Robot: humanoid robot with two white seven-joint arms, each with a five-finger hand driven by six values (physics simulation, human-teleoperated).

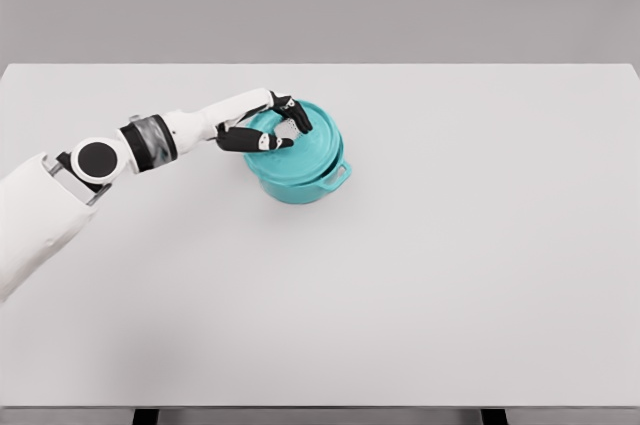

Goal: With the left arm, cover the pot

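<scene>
One left hand (pixel 270 128) over the round teal pot (pixel 298 157), black fingers (pixel 262 141) curled, pinching the lid's knob, mid-table, slightly left.

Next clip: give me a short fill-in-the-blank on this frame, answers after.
1. The pot is colored ____.
2. The only arm in view enters from the picture's ____ side.
3. The left hand is over the pot's ____, which is not yet seated on the pot.
4. The pot stands on a white ____.

Answers: teal; left; lid; table
</scene>
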